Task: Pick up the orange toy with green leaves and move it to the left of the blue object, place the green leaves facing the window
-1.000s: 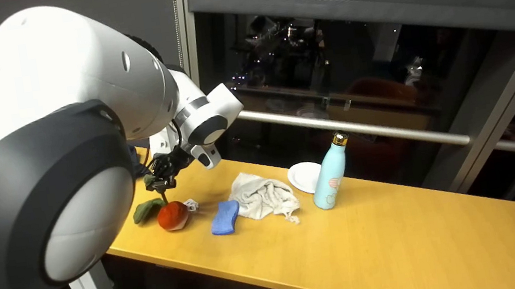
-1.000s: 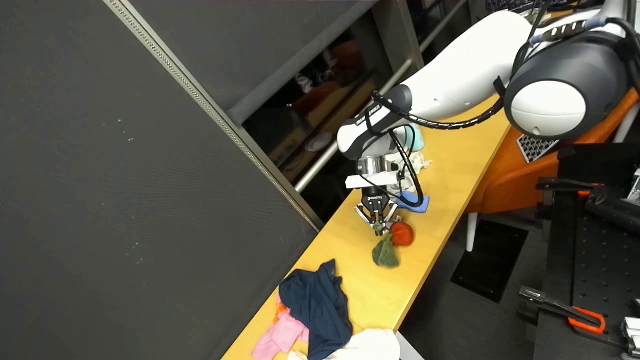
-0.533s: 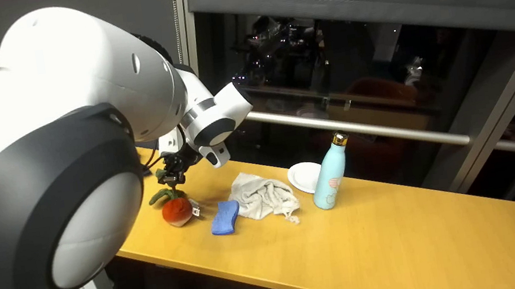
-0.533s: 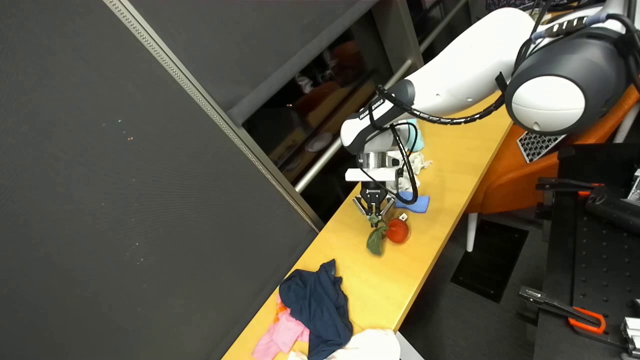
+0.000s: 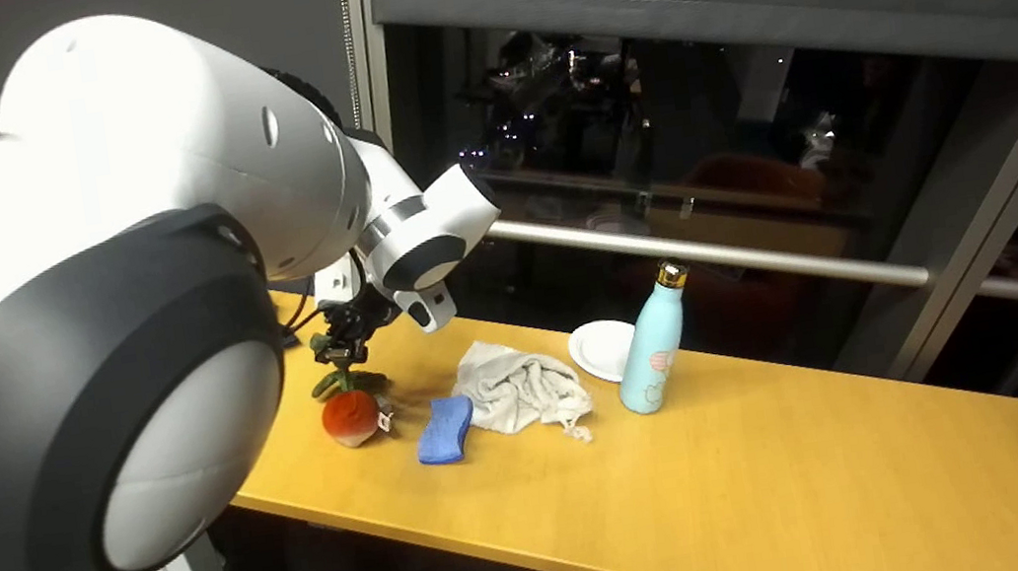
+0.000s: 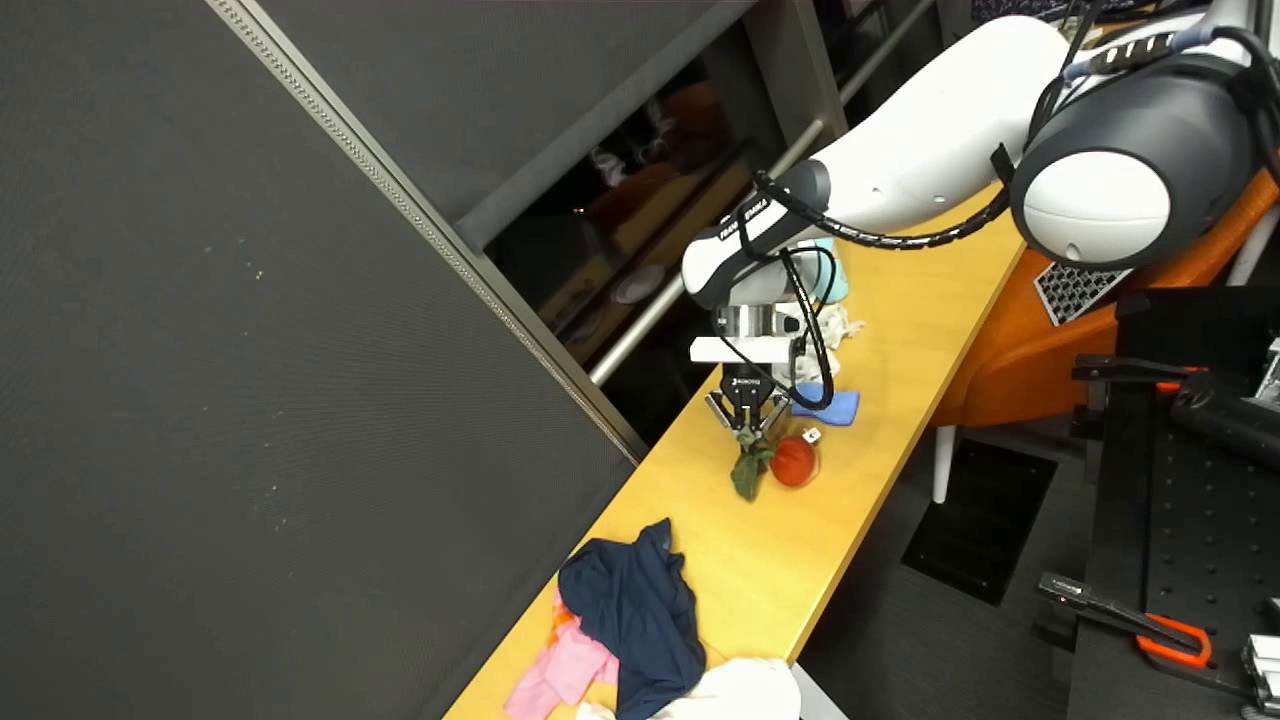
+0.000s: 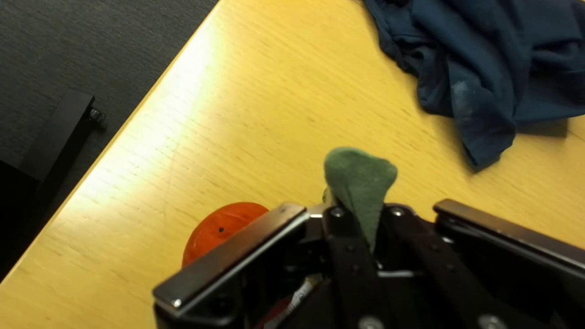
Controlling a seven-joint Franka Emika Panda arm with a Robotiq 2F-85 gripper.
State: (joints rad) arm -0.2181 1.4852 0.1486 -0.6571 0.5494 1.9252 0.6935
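Gripper (image 6: 747, 430): clamped on green leaf (image 7: 359, 176) | orange toy (image 5: 350, 417): body below gripper, to one side (table (image 5: 744, 471) contact unclear)

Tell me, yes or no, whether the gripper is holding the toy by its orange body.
No: in the wrist view the gripper pinches a green leaf, with the toy's orange body outside the jaws.

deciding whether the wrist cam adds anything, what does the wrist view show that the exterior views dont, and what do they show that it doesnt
Only the wrist view: a small black dot on the orange toy.
Only the exterior views: the blue sponge, light-blue bottle, crumpled off-white cloth and window.
Shared: the toy, its green leaves pinched in the gripper, the navy cloth (clear in an exterior view) and the yellow table.
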